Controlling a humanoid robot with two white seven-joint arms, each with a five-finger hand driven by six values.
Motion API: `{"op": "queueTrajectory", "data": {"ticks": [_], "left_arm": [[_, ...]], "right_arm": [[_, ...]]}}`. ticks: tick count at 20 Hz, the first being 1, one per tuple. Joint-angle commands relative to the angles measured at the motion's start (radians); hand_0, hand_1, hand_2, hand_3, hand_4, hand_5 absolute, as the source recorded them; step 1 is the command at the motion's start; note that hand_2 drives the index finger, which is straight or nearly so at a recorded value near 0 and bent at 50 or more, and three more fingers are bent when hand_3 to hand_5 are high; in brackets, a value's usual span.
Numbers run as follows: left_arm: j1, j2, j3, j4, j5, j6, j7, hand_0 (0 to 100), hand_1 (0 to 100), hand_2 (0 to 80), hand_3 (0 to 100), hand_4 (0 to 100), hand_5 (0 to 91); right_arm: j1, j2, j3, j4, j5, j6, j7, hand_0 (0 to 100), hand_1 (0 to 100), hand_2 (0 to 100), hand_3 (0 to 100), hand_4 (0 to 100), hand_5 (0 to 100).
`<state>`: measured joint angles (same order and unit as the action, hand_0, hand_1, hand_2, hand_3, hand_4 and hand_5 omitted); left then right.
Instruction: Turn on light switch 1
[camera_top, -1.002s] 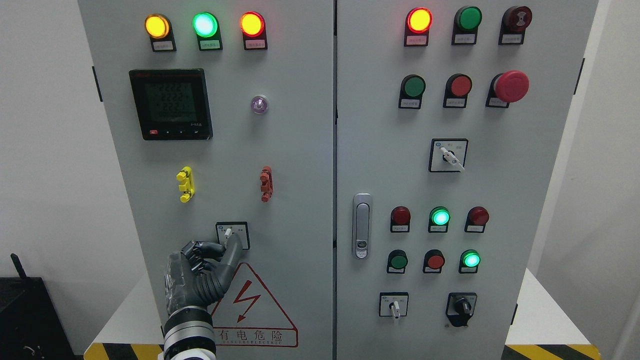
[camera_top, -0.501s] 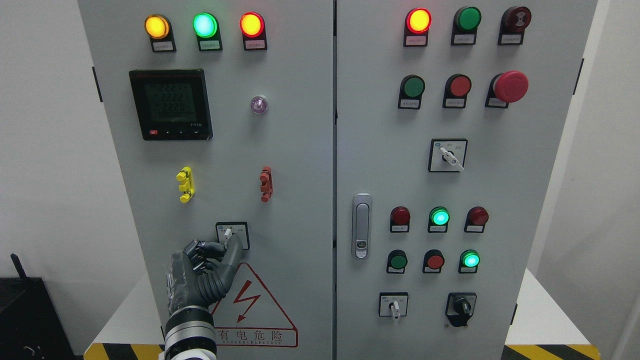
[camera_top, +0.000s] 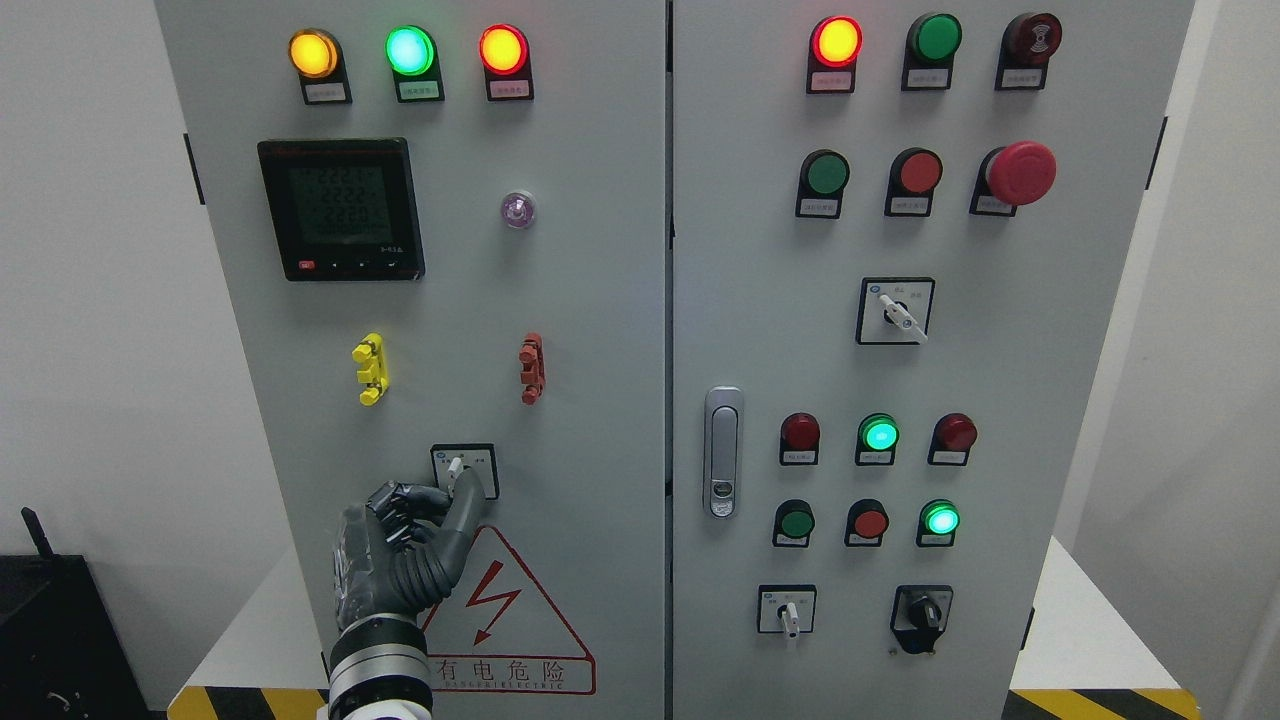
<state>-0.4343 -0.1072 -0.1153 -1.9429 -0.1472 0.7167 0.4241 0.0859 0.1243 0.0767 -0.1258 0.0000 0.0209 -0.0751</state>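
Light switch 1, judged to be the small rotary selector in the black-edged square plate on the lower part of the cabinet's left door, sits just above the red-bordered electrical warning triangle and below the yellow clip and red clip. Its white lever points roughly upward, so the switch looks not yet turned. The left hand comes up from the bottom edge left of the middle and is raised to the plate's lower edge, which puts the fingertips level with the lever, a sensible place from which to nudge or pinch it sideways. One long finger is stretched out straight, its tip lying over the plate's lower right part, touching the lever's base. The other fingers are curled in at the knuckles to the left of the lever, the forefinger and thumb closed on it, and they appear close together rather than spread. Further out, the digital meter and three lit lamps sit high on the same door. The right door carries its own buttons and selectors, well apart from the hand. The right arm does not show
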Motion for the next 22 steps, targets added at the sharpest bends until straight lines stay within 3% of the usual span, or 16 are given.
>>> {"op": "queueTrajectory", "data": {"ticks": [1, 9, 22], "left_arm": [[0.000, 0.003, 0.000, 0.001, 0.000, 0.001, -0.004, 53, 62, 63.8, 81, 89, 82.5], [0.000, 0.003, 0.000, 0.002, 0.000, 0.001, -0.015, 55, 61, 64.1, 81, 90, 82.7], [0.000, 0.003, 0.000, 0.001, 0.000, 0.001, -0.015, 68, 62, 64.2, 82, 91, 83.3]], "right_arm": [[0.000, 0.000, 0.000, 0.000, -0.025, 0.001, 0.000, 0, 0, 0, 0, 0, 0], [0.000, 0.000, 0.000, 0.000, -0.025, 0.001, 0.000, 0, 0, 0, 0, 0, 0], [0.000, 0.000, 0.000, 0.000, -0.025, 0.001, 0.000, 0, 0, 0, 0, 0, 0]]}}
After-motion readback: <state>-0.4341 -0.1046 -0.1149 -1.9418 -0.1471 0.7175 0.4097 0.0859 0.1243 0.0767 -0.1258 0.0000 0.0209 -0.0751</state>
